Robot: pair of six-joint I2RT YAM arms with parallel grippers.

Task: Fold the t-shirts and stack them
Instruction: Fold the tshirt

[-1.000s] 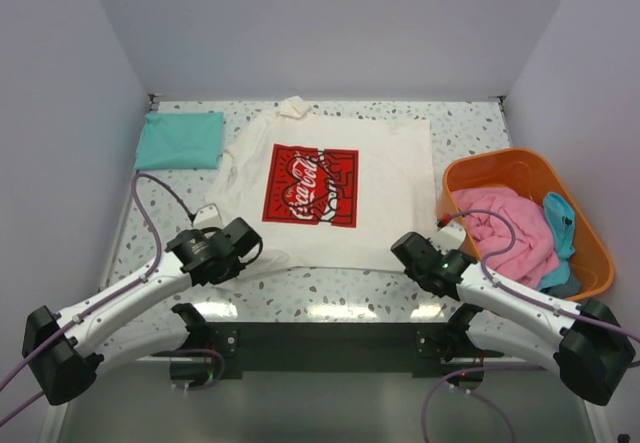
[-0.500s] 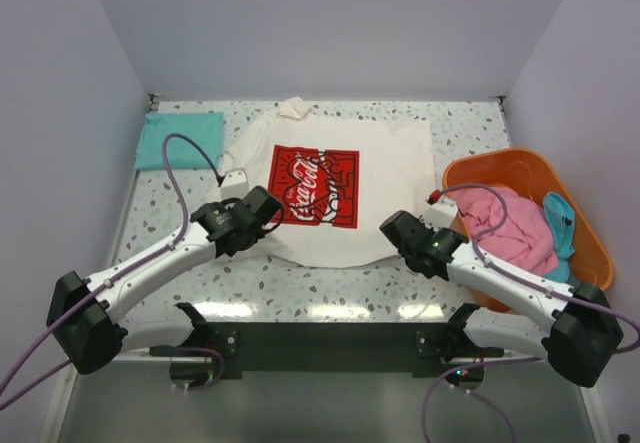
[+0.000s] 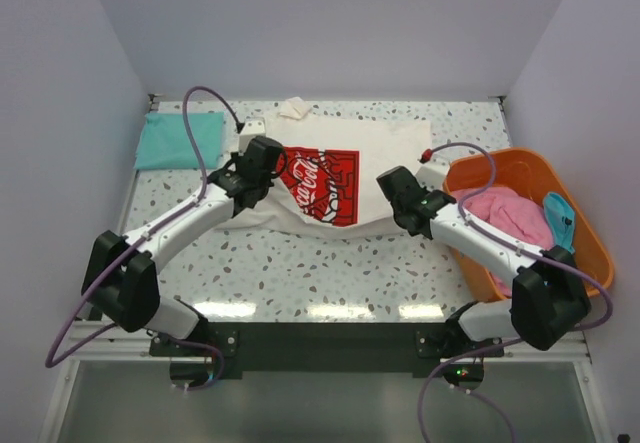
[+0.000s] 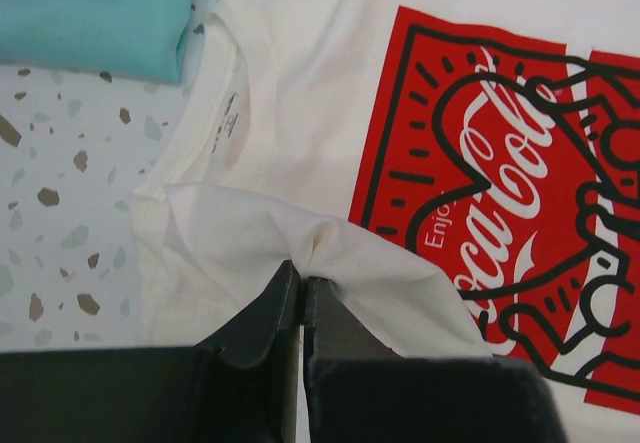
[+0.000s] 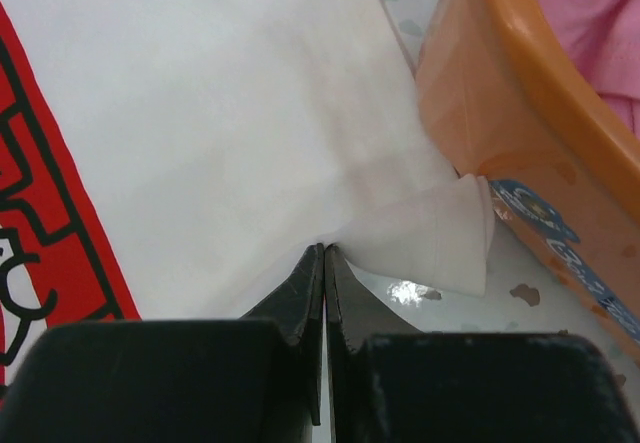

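Cream shirt (image 3: 390, 158) lies mid-frame; left gripper (image 4: 302, 281) and right gripper (image 5: 325, 253) each clamp its near hem, first fold begun. Teal shirt (image 3: 175, 141) sits folded upper left; pink shirt (image 3: 500, 228) waits in the basket (image 3: 520, 155), right.

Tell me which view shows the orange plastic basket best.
The top external view: nearly the whole orange plastic basket shows there. The right wrist view catches only part of its wall and rim; the left wrist view shows none of it.

cream t-shirt (image 3: 390, 158) with red square print, teal t-shirt (image 3: 160, 143), pink t-shirt (image 3: 500, 213), orange basket (image 3: 505, 171)
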